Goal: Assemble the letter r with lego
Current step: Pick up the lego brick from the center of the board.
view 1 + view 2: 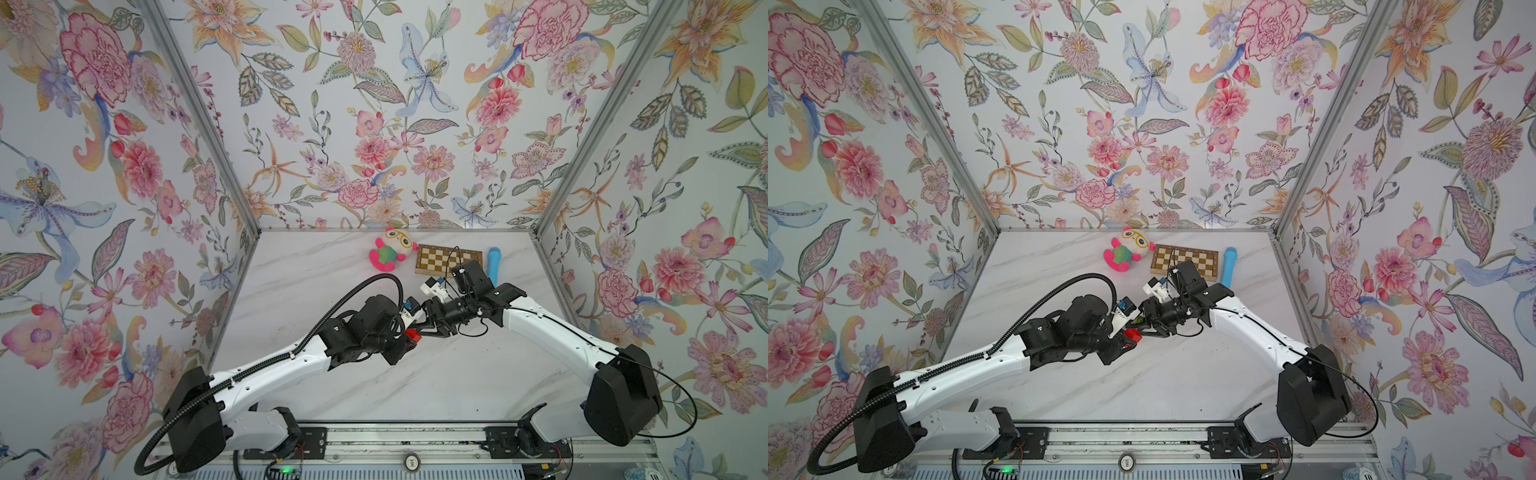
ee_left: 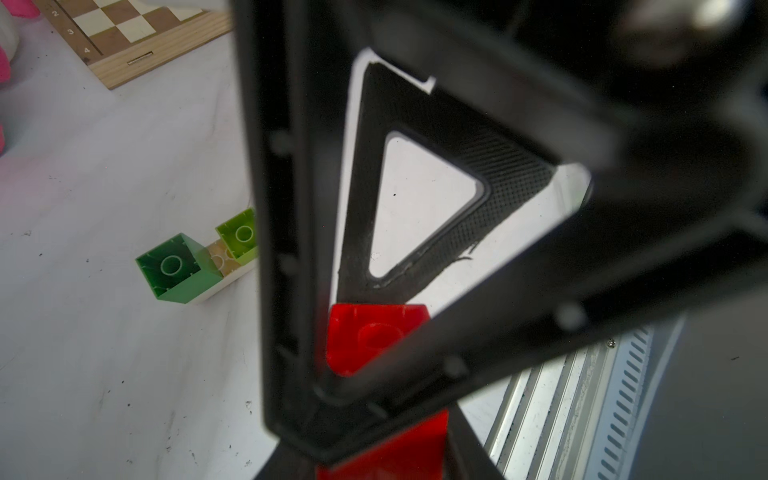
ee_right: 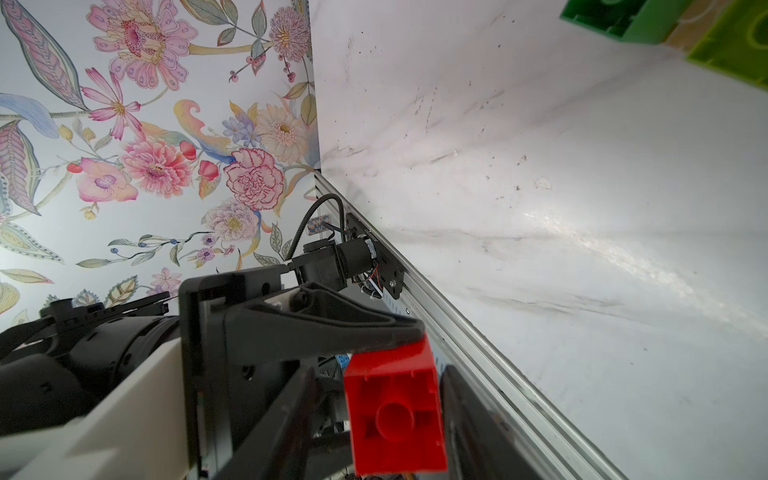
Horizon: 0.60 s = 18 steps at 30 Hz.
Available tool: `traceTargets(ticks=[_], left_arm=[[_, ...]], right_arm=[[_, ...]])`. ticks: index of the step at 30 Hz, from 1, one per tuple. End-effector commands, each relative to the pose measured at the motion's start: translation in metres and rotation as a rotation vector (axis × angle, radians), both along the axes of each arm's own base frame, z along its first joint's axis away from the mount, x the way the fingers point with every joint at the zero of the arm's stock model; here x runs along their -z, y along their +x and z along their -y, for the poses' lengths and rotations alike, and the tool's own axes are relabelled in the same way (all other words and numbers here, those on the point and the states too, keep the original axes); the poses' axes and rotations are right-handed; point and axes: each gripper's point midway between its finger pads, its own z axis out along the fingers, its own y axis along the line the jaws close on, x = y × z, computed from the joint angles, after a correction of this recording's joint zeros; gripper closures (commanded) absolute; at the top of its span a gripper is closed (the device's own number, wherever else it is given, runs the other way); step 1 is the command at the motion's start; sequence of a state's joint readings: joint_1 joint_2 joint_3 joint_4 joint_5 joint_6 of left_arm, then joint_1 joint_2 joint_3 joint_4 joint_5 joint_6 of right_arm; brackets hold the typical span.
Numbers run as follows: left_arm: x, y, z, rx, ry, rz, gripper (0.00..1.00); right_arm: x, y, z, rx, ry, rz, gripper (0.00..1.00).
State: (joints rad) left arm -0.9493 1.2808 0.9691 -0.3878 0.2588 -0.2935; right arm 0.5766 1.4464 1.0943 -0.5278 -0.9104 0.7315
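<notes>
Top pair: we look down from high above the rail [image 1: 399, 438], toward the back wall [image 1: 374, 124]; both top views hold the whole table [image 1: 415, 386].
Left wrist: very near, we face down onto the table.
Right wrist: near too, we face the rail and a side wall [image 3: 145, 145].
Shared: all 4 catch the red brick [image 1: 412, 334].

Red brick [image 3: 395, 411] (green bricks [image 3: 615, 16] well apart)
</notes>
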Motion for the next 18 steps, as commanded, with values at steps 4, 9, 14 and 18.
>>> traceTargets(ticks=[4, 9, 14, 18], left_arm=[[-0.009, -0.003, 0.001, 0.035, -0.006, 0.037, 0.75], [-0.007, -0.004, -0.001, 0.039, -0.003, 0.04, 0.75], [-0.004, -0.005, -0.003, 0.047, 0.005, 0.035, 0.75], [-0.005, -0.005, -0.006, 0.049, 0.009, 0.037, 0.75]], right_arm=[[-0.007, -0.004, -0.007, -0.036, 0.035, -0.006, 0.54], [-0.008, -0.01, -0.007, -0.049, 0.043, -0.015, 0.54], [-0.005, -0.016, -0.007, -0.056, 0.035, -0.028, 0.53], [-0.004, -0.02, -0.005, -0.056, 0.029, -0.028, 0.55]])
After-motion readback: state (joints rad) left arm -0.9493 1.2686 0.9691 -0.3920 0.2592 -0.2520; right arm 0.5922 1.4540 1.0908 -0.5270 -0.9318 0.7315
